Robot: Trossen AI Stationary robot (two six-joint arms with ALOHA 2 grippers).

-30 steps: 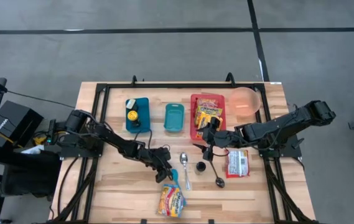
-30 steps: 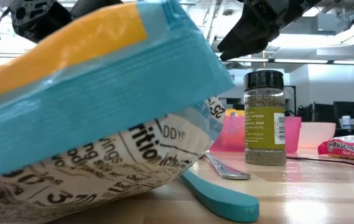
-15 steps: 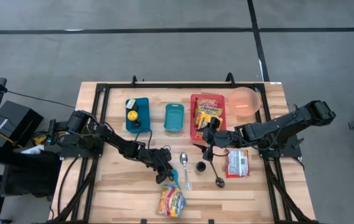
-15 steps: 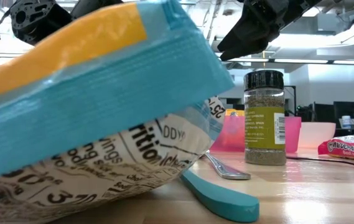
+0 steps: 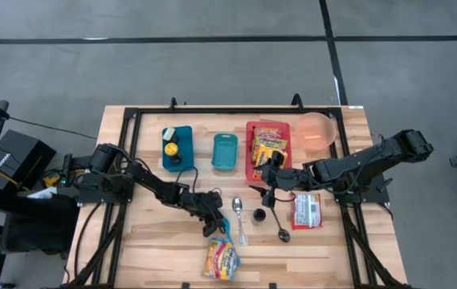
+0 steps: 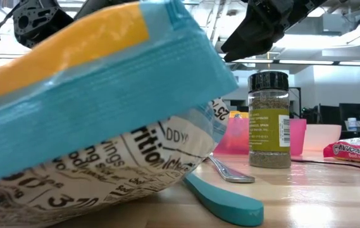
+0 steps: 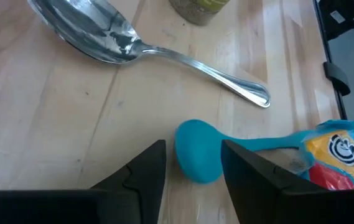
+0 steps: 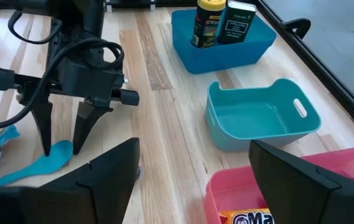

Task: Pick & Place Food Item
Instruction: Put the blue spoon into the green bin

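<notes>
Left hand (image 7: 193, 163) narrower round teal spoon (image 7: 201, 158)

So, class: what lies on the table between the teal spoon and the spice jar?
In the high view, a metal spoon lies between the teal spoon and the spice jar; the low view agrees.

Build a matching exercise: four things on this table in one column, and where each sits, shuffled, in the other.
1 metal spoon
2 spice jar
3 teal bin
4 left gripper

A between the dark blue bin and the red bin
B standing upright on the wood
C fingers straddling the teal utensil's end
D flat between the teal utensil and the jar

1-D, 2-B, 3-A, 4-C
</notes>
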